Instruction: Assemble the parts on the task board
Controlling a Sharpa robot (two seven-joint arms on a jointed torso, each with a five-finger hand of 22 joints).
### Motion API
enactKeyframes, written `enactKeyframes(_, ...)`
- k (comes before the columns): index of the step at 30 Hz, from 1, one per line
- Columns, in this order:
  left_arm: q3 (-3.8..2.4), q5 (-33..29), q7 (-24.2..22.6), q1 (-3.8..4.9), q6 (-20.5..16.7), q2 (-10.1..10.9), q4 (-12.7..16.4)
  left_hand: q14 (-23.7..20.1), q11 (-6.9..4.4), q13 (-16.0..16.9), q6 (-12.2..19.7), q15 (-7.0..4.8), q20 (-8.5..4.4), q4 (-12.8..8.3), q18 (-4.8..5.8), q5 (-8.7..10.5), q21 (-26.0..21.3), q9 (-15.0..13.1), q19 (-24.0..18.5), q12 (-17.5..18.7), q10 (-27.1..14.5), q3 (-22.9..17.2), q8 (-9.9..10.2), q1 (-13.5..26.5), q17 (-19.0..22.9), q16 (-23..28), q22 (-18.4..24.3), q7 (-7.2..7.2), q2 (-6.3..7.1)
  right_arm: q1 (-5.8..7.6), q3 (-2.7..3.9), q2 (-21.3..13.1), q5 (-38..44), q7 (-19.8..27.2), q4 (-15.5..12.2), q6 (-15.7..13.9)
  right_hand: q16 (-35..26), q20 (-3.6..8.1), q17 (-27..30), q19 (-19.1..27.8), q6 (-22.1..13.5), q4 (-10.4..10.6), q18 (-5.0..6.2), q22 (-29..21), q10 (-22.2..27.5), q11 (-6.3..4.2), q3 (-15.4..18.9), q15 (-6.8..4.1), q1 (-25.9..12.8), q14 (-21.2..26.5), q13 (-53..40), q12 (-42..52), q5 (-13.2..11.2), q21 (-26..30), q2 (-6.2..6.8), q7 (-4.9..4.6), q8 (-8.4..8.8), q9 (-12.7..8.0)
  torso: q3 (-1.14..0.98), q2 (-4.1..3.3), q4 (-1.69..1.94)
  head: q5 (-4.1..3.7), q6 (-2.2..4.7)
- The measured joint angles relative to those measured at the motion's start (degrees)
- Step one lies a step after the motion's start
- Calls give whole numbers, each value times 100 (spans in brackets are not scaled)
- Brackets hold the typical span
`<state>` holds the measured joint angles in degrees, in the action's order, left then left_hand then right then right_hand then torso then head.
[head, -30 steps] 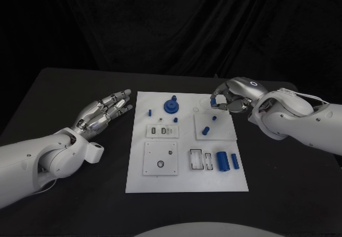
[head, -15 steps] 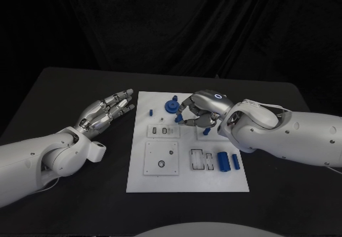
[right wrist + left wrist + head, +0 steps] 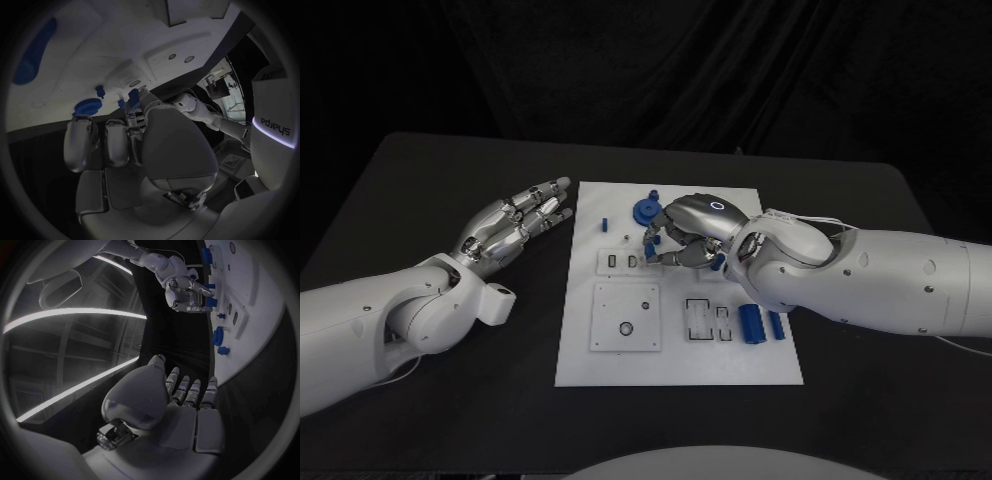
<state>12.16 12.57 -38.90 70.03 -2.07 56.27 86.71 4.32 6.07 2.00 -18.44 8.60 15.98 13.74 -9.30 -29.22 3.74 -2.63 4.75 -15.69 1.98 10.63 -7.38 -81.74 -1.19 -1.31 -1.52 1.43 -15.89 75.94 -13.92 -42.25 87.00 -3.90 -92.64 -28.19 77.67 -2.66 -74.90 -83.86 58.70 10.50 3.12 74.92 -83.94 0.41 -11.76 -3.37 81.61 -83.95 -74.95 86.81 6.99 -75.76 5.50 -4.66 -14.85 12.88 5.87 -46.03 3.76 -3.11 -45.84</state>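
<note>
Silver left hand (image 3: pixel 514 226) lies w/ fingers apart, holding nothing, just left of white task board (image 3: pixel 678 370). Blue gear (image 3: pixel 646 212) at board's far edge. Right hand (image 3: pixel 687 237) over board's middle pinches small blue peg (image 3: pixel 133 96), long axis roughly upright; peg mostly hidden by fingers.

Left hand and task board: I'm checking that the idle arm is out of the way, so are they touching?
Apart. In the head view, the left hand lies open beside the task board, with black table showing between them.
</note>
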Motion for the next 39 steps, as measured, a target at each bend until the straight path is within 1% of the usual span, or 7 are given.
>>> enactKeyframes(10,0,0,0,-2,3,-10,0,0,0,0,0,0,0,0,0,0,0,0,0,0,0,0,0,0,0,0,0,0,0,-11,0,46,131,-208,42,120,-48,0,0,0,-102,-10,0,-1,0,0,41,0,-38,0,1,0,52,61,8,-22,0,151,-2,-5,-3,7,-25)
enactKeyframes(13,0,0,0,-2,4,-8,1,0,-1,0,0,0,0,0,0,0,0,0,0,0,0,0,0,0,0,0,0,0,0,-15,0,44,164,-273,45,151,-48,0,0,0,-123,-33,0,-1,0,0,29,0,-38,0,1,0,144,61,8,-3,-20,155,-2,-3,-10,12,-30)
enactKeyframes(20,0,0,0,-3,6,-11,-1,0,-1,0,21,0,0,0,0,0,0,0,0,0,-1,0,0,0,0,0,0,-21,0,-25,0,57,239,-390,69,201,-73,0,11,0,-132,-34,0,-1,0,0,28,0,-37,0,1,0,144,96,8,-12,-29,155,-2,-2,-6,-19,-40)
enactKeyframes(30,0,0,0,-7,14,-16,-16,0,-1,0,21,0,0,-16,0,0,0,0,0,22,-1,-16,0,0,0,0,0,-21,0,-77,0,105,321,-472,97,232,-72,20,23,21,-134,-33,0,-2,0,0,29,0,-37,0,2,-2,143,96,9,-12,-29,153,-2,4,-4,-6,-50)
enactKeyframes(34,0,0,0,-8,16,-18,-21,0,-1,0,21,0,0,-16,0,-21,0,0,0,22,-1,-16,0,0,0,0,0,-21,0,-110,1,142,345,-484,123,246,-94,20,33,21,-204,-49,-1,-2,0,0,45,0,-37,0,2,-22,143,123,9,-43,-29,167,-1,4,-7,2,-55)
enactKeyframes(36,0,0,0,-9,18,-20,-23,0,-1,0,21,0,0,-16,0,-21,0,0,0,22,-1,-16,0,0,0,0,0,-21,0,-126,6,165,354,-484,141,250,-94,21,40,21,-278,-48,0,-2,0,0,45,0,-75,0,2,-22,105,123,-17,-52,-30,189,-1,5,-7,0,-56)
enactKeyframes(39,0,0,0,-10,20,-23,-27,0,-1,0,21,0,0,-15,0,-21,0,0,0,22,-1,-16,0,0,0,0,0,-21,0,-151,8,194,363,-484,174,259,-94,20,48,21,-399,-18,-1,-2,0,0,78,0,-137,0,2,-22,-22,151,29,-77,-10,184,-2,5,-4,-11,-60)
